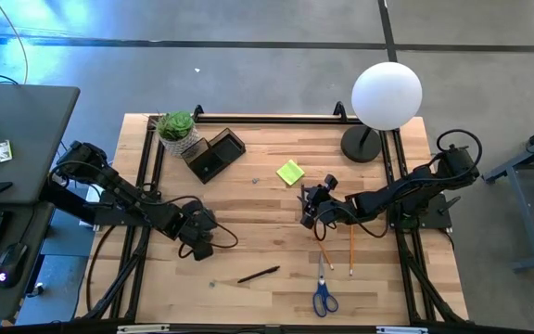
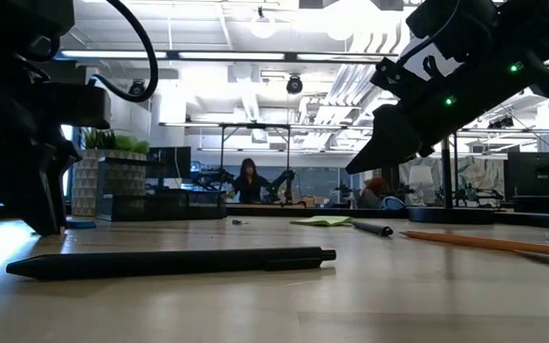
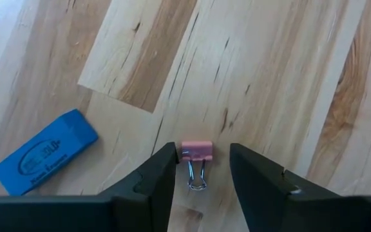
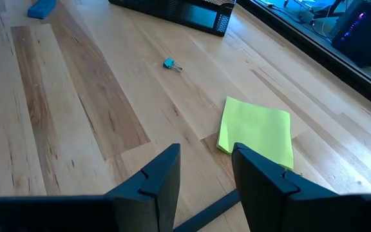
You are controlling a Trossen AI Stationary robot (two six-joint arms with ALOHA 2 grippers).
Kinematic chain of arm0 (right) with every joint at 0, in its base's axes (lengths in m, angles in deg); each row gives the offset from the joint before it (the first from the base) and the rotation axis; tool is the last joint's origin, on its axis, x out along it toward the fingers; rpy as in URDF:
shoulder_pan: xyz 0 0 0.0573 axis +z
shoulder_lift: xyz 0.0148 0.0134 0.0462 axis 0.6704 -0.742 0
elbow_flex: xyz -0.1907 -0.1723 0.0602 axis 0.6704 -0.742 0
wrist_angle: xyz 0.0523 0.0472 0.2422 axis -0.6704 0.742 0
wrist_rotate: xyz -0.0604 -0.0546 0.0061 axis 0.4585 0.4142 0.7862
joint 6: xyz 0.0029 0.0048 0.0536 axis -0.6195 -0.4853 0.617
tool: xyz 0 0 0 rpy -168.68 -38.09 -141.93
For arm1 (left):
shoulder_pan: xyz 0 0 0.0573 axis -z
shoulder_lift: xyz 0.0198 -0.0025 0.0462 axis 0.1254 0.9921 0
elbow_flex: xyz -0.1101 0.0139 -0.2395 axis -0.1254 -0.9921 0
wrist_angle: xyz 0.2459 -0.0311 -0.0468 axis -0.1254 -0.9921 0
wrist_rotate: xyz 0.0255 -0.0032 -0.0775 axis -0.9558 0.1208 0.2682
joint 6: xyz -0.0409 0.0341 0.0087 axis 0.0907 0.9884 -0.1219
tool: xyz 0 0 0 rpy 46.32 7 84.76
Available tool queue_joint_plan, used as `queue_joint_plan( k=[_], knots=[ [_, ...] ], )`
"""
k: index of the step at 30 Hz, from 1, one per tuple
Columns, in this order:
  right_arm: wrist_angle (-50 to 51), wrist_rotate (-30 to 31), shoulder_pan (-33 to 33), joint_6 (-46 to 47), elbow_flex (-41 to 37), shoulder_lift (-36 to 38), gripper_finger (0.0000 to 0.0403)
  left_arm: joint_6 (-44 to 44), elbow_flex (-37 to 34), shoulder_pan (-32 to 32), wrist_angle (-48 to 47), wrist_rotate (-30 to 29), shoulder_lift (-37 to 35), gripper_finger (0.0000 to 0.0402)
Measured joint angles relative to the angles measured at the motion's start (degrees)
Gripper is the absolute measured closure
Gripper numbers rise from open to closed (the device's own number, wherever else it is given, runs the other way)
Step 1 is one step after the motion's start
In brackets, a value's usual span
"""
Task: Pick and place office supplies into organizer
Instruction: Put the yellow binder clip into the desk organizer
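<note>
Pale butcher-block planks formed the table [image 1: 276,213], with an office room stretching behind it in the low view. Near the table's left front, the left gripper [image 3: 201,169] hung low over the wood, its jaws spread on either side of a small pink binder clip [image 3: 196,153] without touching it; a blue eraser [image 3: 44,152] lay just beside. The right gripper [image 4: 206,169] hovered near the table's middle, jaws likewise spread and holding nothing, with the yellow-green sticky-note pad [image 4: 256,130] lying just ahead of it and a tiny blue binder clip [image 4: 169,63] farther on. The dark organizer [image 1: 214,154] sat at the back left beside a potted plant [image 1: 177,128]. A black pen [image 1: 259,274] lay toward the front, the scissors [image 1: 324,293] near the front edge, and two pencils [image 1: 337,252] just beyond them. A white globe lamp [image 1: 387,96] stood at the back right.
</note>
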Motion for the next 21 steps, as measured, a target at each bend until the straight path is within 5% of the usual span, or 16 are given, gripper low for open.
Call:
queue_joint_plan(
  k=[13,21],
  knots=[
    [0.0,0.0,0.0,0.0,0.0,0.0,0.0269,0.2,-0.1,0.0,0.2,0.3,0.0,0.0366],
    [0.0,0.0,0.0,0.0,0.0,0.0,0.0269,0.2,-0.1,0.0,1.2,0.4,-0.2,0.034]
  ],
)
